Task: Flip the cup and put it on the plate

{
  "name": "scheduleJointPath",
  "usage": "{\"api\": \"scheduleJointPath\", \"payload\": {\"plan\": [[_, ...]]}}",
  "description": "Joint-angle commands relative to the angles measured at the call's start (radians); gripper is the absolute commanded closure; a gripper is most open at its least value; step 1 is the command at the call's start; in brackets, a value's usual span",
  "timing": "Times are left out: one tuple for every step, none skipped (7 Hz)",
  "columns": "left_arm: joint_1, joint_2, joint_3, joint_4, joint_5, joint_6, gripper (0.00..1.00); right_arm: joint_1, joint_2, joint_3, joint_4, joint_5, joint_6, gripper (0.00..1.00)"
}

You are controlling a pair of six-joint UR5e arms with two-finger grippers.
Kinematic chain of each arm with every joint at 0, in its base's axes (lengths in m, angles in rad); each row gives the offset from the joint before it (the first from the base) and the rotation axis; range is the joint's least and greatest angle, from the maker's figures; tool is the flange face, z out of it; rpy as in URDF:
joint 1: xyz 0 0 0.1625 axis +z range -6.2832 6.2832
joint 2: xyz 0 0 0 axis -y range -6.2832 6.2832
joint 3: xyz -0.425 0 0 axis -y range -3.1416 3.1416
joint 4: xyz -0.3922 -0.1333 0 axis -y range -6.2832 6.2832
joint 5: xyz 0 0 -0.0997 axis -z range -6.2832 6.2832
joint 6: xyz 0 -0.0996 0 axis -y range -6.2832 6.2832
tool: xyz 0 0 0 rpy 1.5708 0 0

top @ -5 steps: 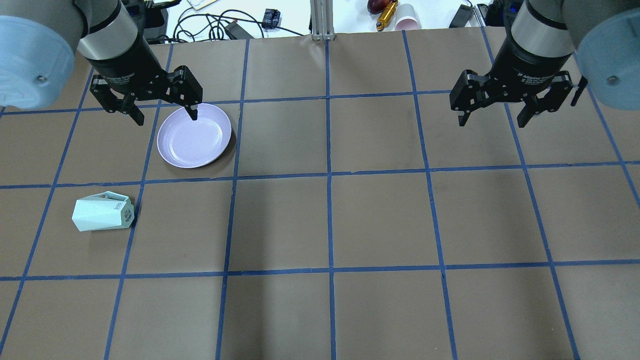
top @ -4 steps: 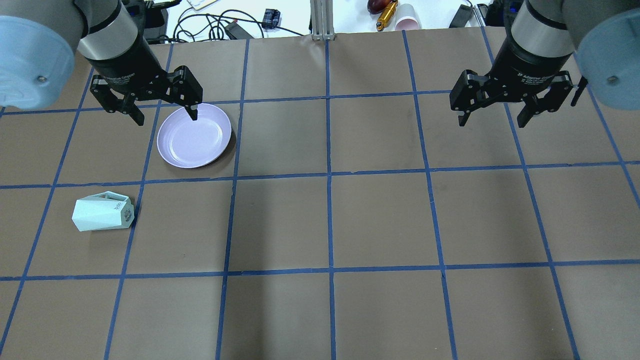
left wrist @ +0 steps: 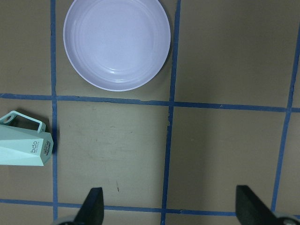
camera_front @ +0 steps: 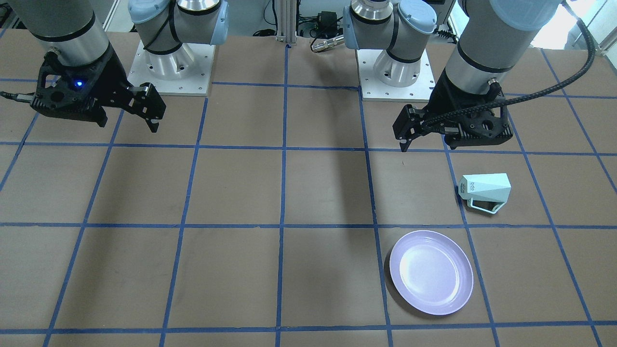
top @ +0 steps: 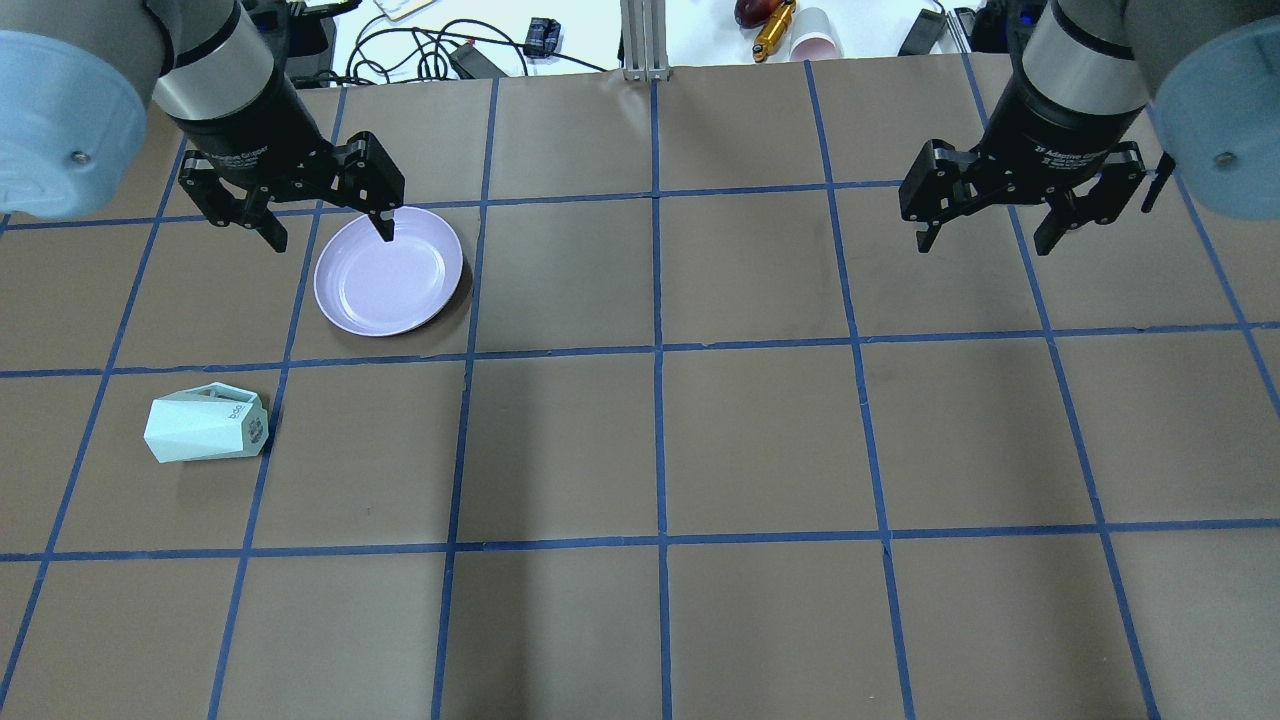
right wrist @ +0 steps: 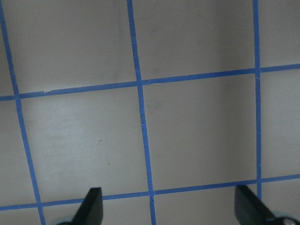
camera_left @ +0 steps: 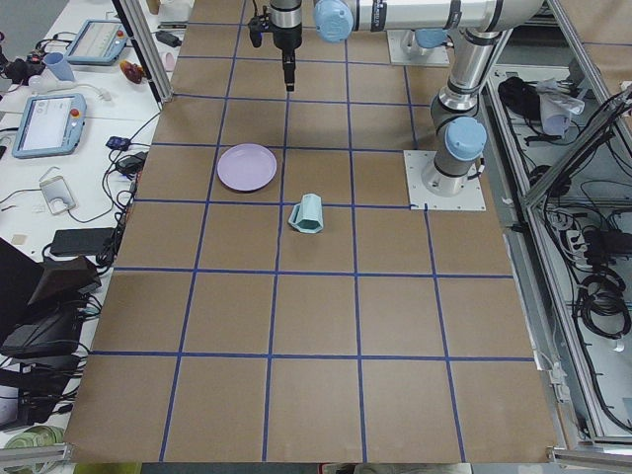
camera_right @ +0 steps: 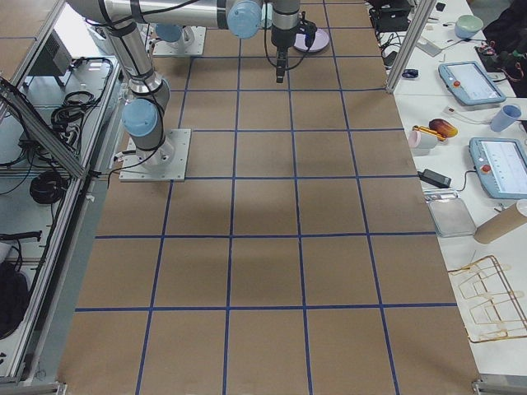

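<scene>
The pale mint-green faceted cup (top: 205, 430) lies on its side on the brown table, handle toward the plate; it also shows in the front view (camera_front: 484, 190) and the left wrist view (left wrist: 23, 147). The lavender plate (top: 388, 272) sits empty one grid square further from the robot, apart from the cup, and also shows in the front view (camera_front: 431, 272) and the left wrist view (left wrist: 117, 44). My left gripper (top: 333, 236) hangs open and empty high above the table, near the plate's far edge in the overhead view. My right gripper (top: 985, 245) is open and empty over the right half.
Blue tape lines divide the brown table (top: 660, 450) into squares. Cables, a pink cup (top: 815, 35) and small items lie beyond the far edge. The two arm bases (camera_front: 168, 62) stand on the robot's side.
</scene>
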Motion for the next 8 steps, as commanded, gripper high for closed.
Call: {"api": "scheduleJointPath", "payload": {"plan": [[0.002, 0.0, 0.001, -0.011, 0.001, -0.001, 0.0, 0.0, 0.0, 0.0, 0.0, -0.001, 0.0, 0.0], [0.002, 0.003, 0.001, -0.022, 0.001, -0.001, 0.0, 0.0, 0.0, 0.002, 0.0, -0.001, 0.0, 0.0], [0.002, 0.011, 0.001, -0.039, 0.0, -0.001, 0.0, 0.0, 0.0, 0.0, 0.0, 0.001, 0.0, 0.0], [0.007, 0.018, 0.001, -0.039, 0.0, -0.001, 0.0, 0.0, 0.0, 0.0, 0.0, -0.001, 0.0, 0.0], [0.005, 0.02, -0.001, -0.043, 0.003, -0.001, 0.0, 0.0, 0.0, 0.0, 0.0, -0.001, 0.0, 0.0], [0.007, 0.02, -0.001, -0.054, 0.003, -0.001, 0.0, 0.0, 0.0, 0.0, 0.0, -0.001, 0.0, 0.0], [0.005, 0.02, -0.001, -0.056, 0.003, -0.001, 0.0, 0.0, 0.0, 0.0, 0.0, -0.001, 0.0, 0.0], [0.005, 0.02, -0.001, -0.056, 0.003, -0.001, 0.0, 0.0, 0.0, 0.0, 0.0, -0.001, 0.0, 0.0]]}}
